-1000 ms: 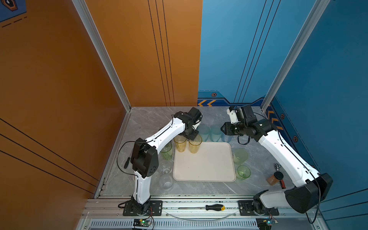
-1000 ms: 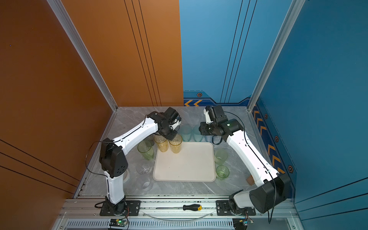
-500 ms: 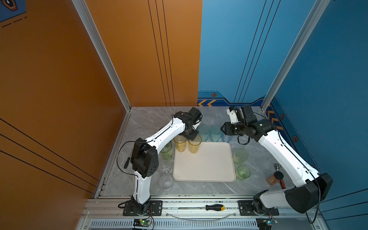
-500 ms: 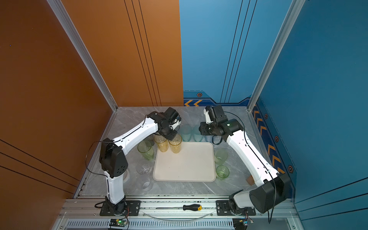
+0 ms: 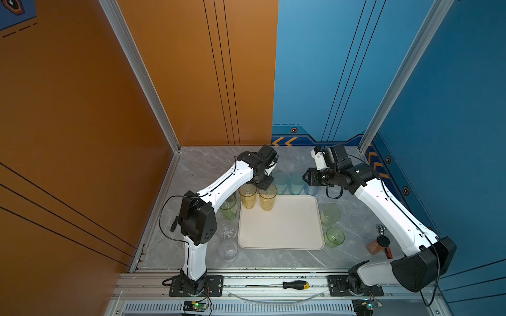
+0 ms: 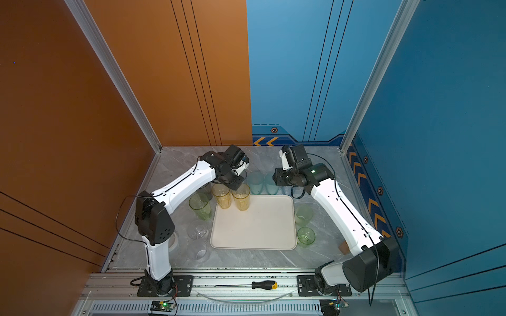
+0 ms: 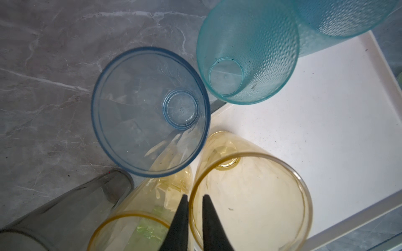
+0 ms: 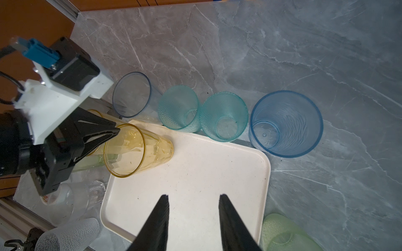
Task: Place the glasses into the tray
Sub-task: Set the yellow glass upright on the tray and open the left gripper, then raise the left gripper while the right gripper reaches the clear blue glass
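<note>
Grey marbled surface (image 5: 208, 169) lay under everything. Low in the left wrist view, the left end effector (image 7: 194, 196) was almost closed. It had let go of the rim of a yellow glass (image 7: 261, 195), with one finger inside and one outside. That glass stood in the upper left corner of the tray (image 5: 279, 232) in both top views.

It looked light, thin and slippery, so the rim seemed the best place to hold. It looked easy to tip.

A second yellow glass (image 7: 141, 200) stood just beside it. A blue glass (image 7: 150, 108), a grey glass (image 7: 65, 208) and a teal glass (image 7: 245, 54) crowded close. These neighbours could get bumped when the fingers pulled away.

The right end effector (image 8: 193, 196) hung half open and empty above the tray.
</note>
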